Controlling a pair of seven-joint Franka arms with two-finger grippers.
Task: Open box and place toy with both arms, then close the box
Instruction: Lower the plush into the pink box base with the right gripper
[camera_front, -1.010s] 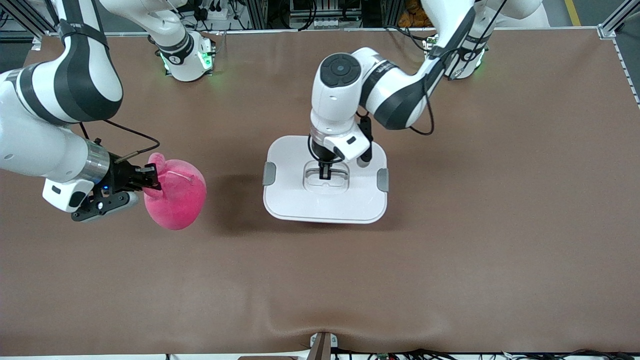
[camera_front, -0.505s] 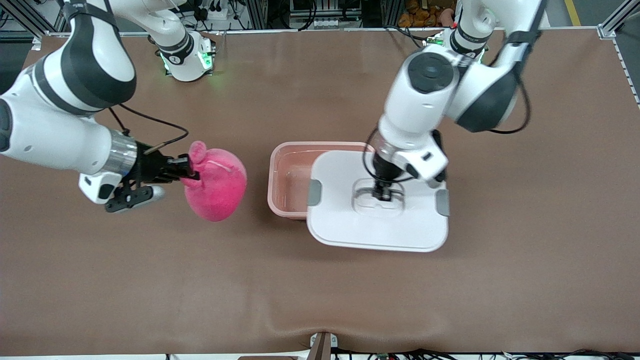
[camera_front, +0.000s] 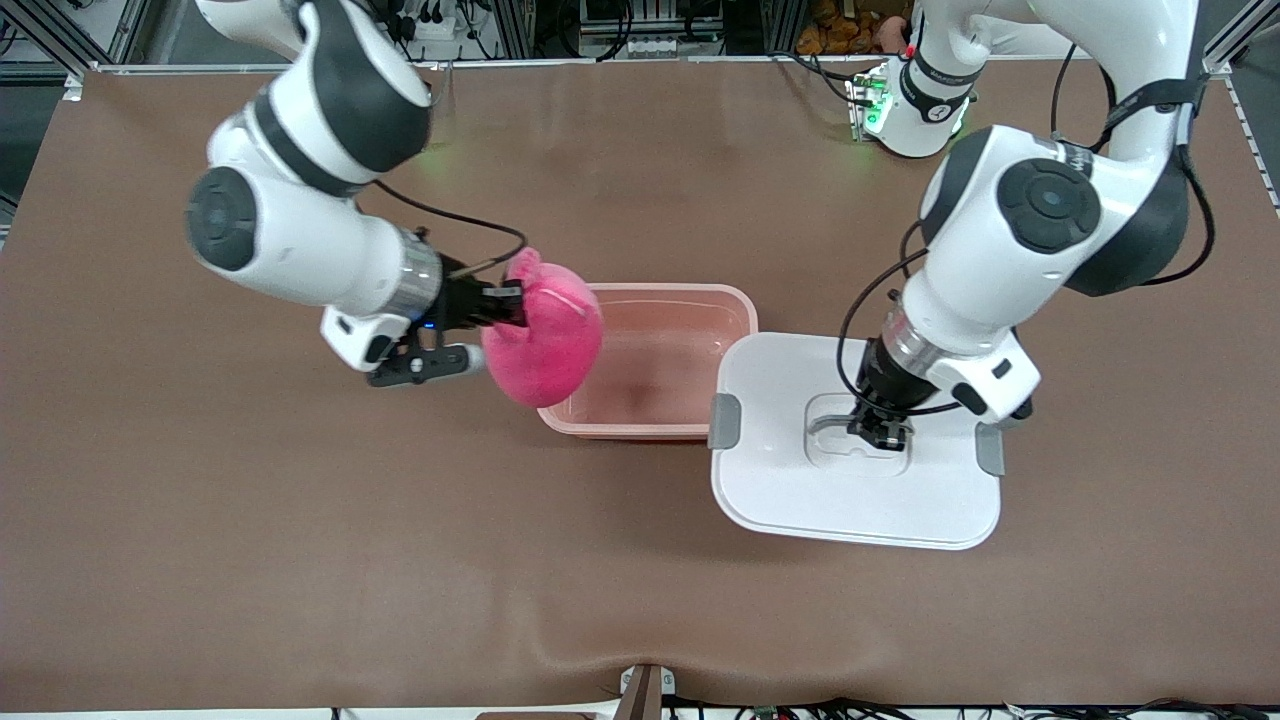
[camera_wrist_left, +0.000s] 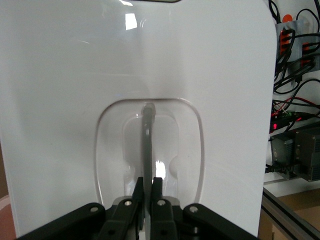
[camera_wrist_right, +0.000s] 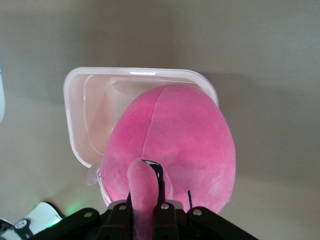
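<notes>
Box (camera_front: 650, 360) rim partly hidden by toy (camera_front: 545, 335) in right gripper (camera_front: 505, 305), left gripper (camera_front: 880, 432) clamping lid (camera_front: 850, 490) handle.

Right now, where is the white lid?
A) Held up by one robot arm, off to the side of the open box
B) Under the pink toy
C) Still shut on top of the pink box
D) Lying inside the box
A: the left gripper is shut on the handle of the white lid, holding it beside the open box, toward the left arm's end of the table, while the right gripper holds the toy.
</notes>
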